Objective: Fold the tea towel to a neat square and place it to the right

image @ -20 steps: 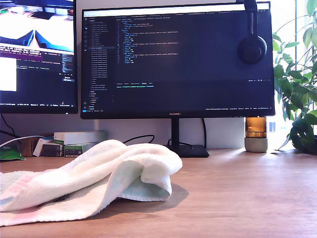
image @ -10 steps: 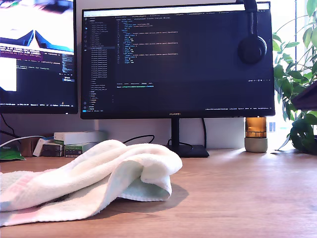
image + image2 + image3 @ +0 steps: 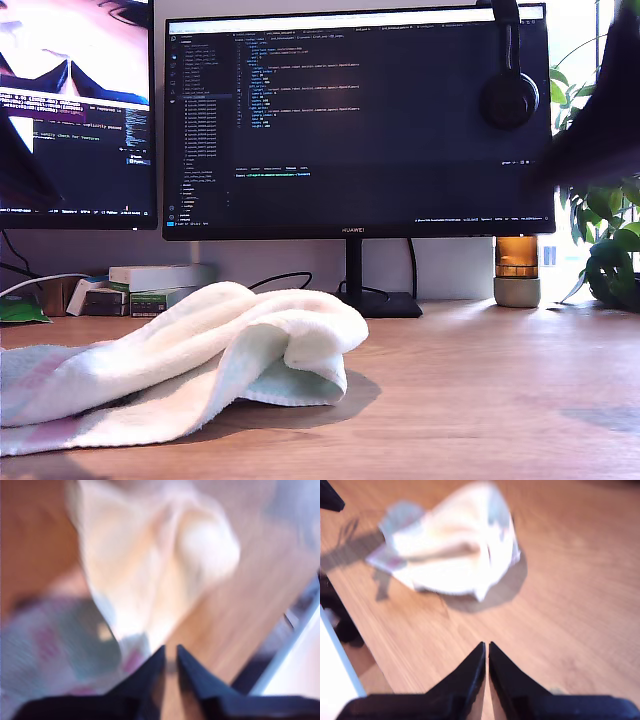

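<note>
The tea towel point(image 3: 200, 350) lies crumpled on the wooden desk toward the exterior view's left, white with faint pink and mint patches, one end rolled over in front of the monitor stand point(image 3: 375, 300). My first gripper point(image 3: 170, 650) hovers close above the towel point(image 3: 150, 565), fingers together with nothing between them. My second gripper point(image 3: 486, 645) is shut and empty, well short of the towel point(image 3: 455, 555) over bare desk. In the exterior view both arms are dark blurs: the first arm point(image 3: 20, 170) at the left edge, the second arm point(image 3: 600, 120) at the upper right.
Two monitors point(image 3: 355, 120) stand along the back with headphones point(image 3: 508, 95) hung on one. Small boxes point(image 3: 150, 285) sit behind the towel, an amber jar point(image 3: 517, 270) and a plant point(image 3: 605, 220) at the exterior view's right. Bare desk point(image 3: 480, 390) spreads right of the towel.
Both arms have swung into the exterior view as dark blurs, one at each side, and a shadow falls on the desk. The towel has not moved.
</note>
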`<state>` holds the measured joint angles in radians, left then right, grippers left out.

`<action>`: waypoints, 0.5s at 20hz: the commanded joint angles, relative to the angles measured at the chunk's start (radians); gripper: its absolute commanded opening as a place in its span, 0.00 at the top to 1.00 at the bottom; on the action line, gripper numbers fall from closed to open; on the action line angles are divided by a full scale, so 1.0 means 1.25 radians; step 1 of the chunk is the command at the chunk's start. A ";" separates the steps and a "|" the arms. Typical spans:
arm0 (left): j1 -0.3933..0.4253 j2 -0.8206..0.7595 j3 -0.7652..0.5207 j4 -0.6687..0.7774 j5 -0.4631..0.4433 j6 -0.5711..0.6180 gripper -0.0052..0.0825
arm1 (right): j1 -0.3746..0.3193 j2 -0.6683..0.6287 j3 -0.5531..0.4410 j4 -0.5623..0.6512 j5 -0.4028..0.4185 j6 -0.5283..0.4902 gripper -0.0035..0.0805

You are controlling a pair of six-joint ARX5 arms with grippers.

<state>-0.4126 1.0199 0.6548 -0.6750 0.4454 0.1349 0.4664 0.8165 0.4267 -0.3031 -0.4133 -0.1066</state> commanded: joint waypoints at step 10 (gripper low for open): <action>0.002 0.254 0.047 0.050 -0.042 0.081 0.65 | 0.004 0.020 0.000 0.026 -0.005 -0.042 0.97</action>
<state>-0.4118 1.3125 0.7113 -0.6193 0.3988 0.2276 0.4667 0.8391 0.4267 -0.2802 -0.4133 -0.1555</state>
